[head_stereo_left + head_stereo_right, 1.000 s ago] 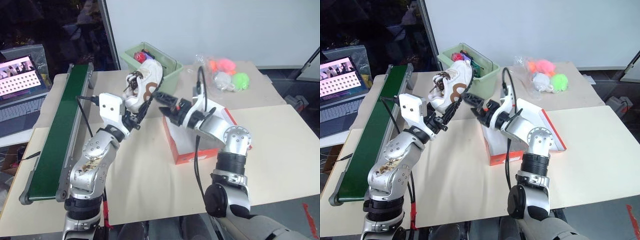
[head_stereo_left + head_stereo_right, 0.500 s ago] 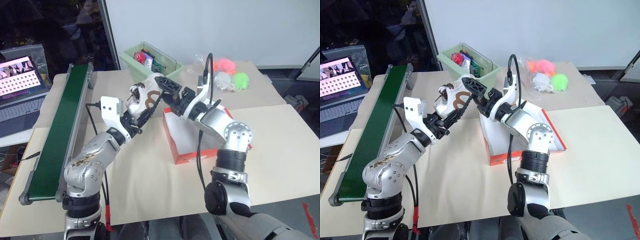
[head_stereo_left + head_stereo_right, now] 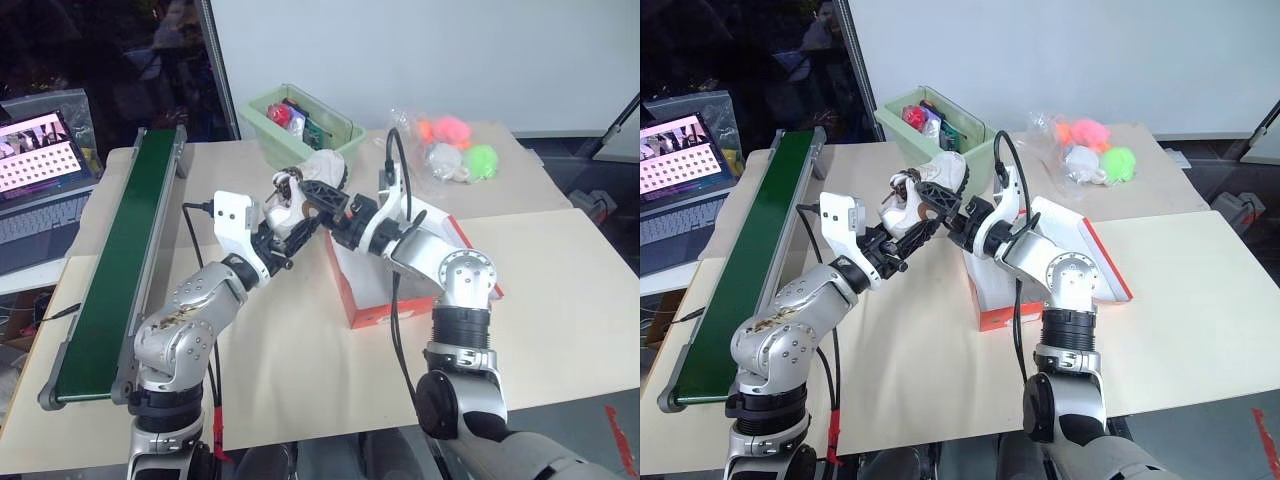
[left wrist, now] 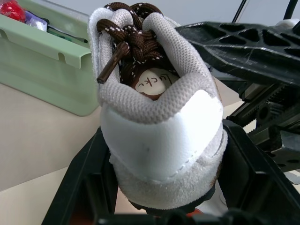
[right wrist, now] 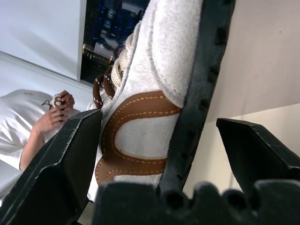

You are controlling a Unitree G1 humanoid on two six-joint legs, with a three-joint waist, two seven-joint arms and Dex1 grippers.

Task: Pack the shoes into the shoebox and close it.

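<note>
One shoe [image 4: 161,126] is held in the air above the desk [image 3: 280,340], between the pale green bin [image 3: 300,125] and the open shoebox [image 3: 385,290]. The left gripper [image 4: 164,187] has its fingers clamped on the heel. The right gripper [image 5: 154,154] has its fingers apart around the shoe's side, not yet gripping. I cannot see whether the second shoe is already in the box. Judging from this, packing is midway: this shoe must still go in, and the lid [image 3: 1085,250] still lies open
</note>
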